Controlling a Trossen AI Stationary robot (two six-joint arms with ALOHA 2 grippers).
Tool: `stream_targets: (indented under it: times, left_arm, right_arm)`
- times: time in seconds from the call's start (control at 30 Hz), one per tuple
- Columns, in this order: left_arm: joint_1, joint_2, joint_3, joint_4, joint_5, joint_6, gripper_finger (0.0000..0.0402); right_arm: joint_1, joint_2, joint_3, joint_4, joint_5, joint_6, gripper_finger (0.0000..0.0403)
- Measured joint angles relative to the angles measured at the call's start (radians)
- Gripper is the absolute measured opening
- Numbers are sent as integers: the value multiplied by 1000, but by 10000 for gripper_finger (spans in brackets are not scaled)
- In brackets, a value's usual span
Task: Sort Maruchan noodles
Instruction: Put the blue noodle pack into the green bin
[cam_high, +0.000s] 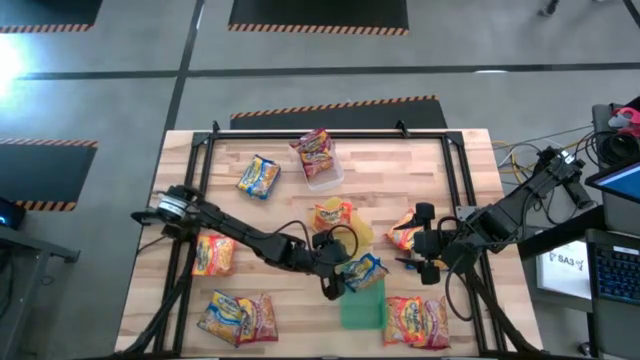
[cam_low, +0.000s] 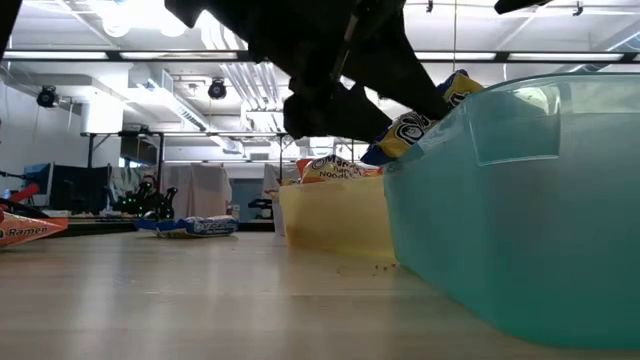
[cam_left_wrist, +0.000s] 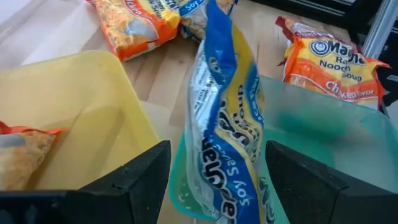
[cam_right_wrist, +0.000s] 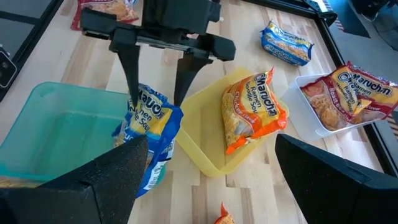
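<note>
Overhead, the left end effector (cam_high: 337, 278) hides its parted fingers (cam_right_wrist: 132, 74) straddling the blue packet (cam_right_wrist: 149, 127), ungripped.

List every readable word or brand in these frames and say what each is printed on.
"Maruchan": orange crinkly noodle packet lying in the yellow plastic tray.
"Maruchan": red packet in the clear tray.
"Chicken flavor": orange packet on the wooden table.
"Soy Sauce": blue packet between the left gripper's open jaws.
Other packets: some read "Maruchan" or "Ramen".
</note>
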Motion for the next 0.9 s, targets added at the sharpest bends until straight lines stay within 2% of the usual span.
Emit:
stream_targets:
  times: [0.23, 0.37, 0.7, 0.9]
  left_arm:
    - [-2, 22, 0, 29, 18, 35, 244]
    - [-3, 21, 0, 49, 21, 56, 225]
    - [-2, 21, 0, 35, 84, 64, 103]
    - [0, 21, 0, 36, 89, 64, 40]
  right_arm:
    - [0, 0, 0, 1, 0, 0, 341]
    - [0, 0, 0, 0, 0, 0, 341]
    - [0, 0, 0, 0, 0, 0, 341]
    - [0, 0, 0, 0, 0, 0, 341]
